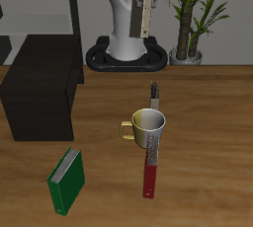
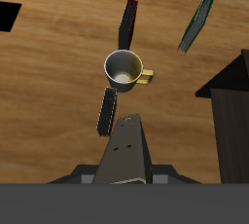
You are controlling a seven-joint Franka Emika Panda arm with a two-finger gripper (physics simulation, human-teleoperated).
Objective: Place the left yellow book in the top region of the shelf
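**Book aloft, shelf top waiting**

The gripper (image 1: 145, 2), upper middle of the exterior frame, is clamped on the left yellow book (image 1: 145, 24), hung high, I judge, to clear the shelf (image 1: 40, 88) at mid-height. Counted: two yellow books, the second book (image 1: 155, 94) edge-on behind one mug (image 1: 148, 125); one green book (image 1: 67, 182); one red book (image 1: 151, 167)

Mug (image 1: 148, 125) stands mid-table, between the red book and the second yellow book; shelf (image 1: 40, 88) well apart; green book (image 1: 67, 181) nearer the table's front edge.
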